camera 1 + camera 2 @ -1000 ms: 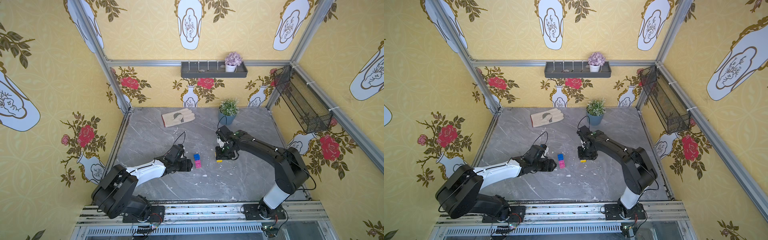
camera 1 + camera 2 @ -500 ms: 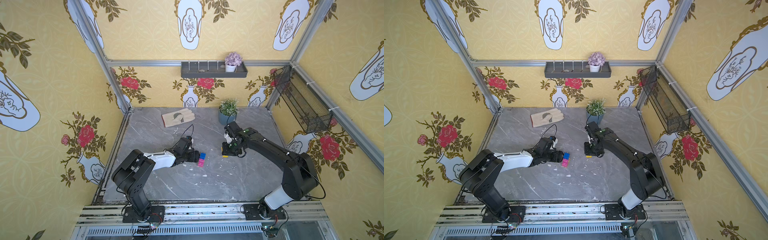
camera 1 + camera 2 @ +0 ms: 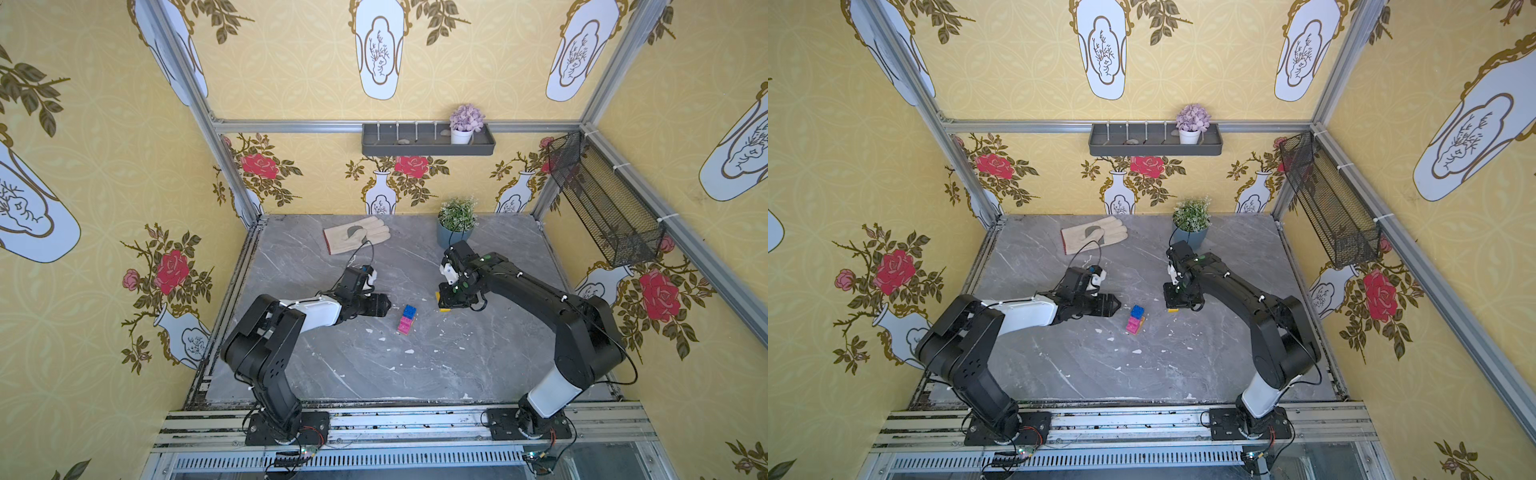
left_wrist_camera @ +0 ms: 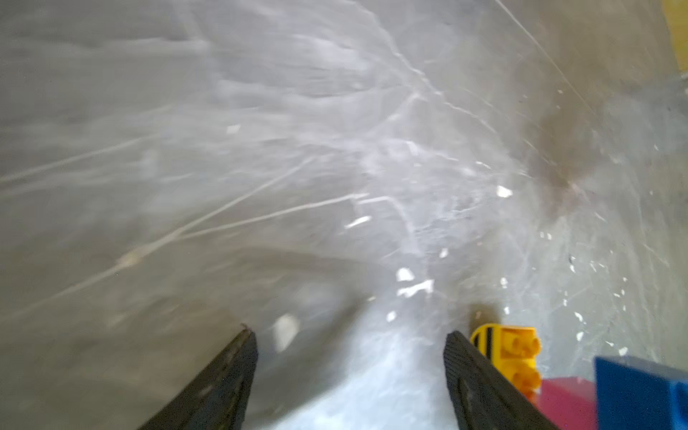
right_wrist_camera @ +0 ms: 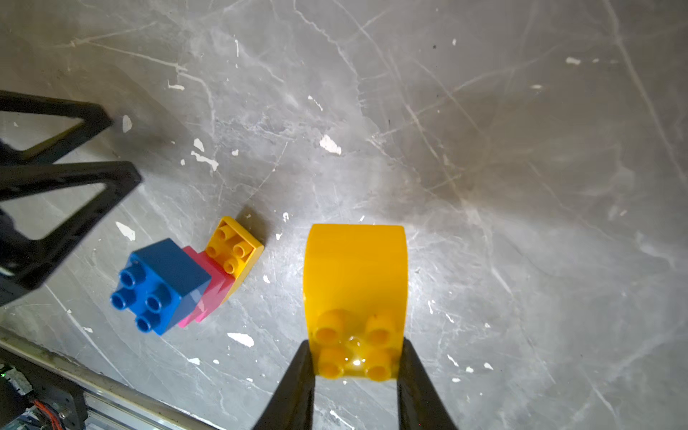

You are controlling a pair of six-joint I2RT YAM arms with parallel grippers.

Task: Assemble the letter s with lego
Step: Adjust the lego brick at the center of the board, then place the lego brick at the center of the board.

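Since the right claw [image 5: 355,346] is clamped on the studded end of a yellow brick [image 5: 355,275], that piece seems meant for the unfinished letter s [image 3: 406,319] lying on the desk [image 3: 457,365] just to its left. Left again, the left claw [image 4: 350,333] stands apart and empty, probably to steady it.

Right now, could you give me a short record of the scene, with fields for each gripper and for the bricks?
left gripper: open, empty, beside the joined bricks
right gripper: shut on yellow brick
joined bricks: blue brick, pink bricks, small yellow brick, lying on the table
held brick and joined bricks: apart
at the back: glove, potted plant
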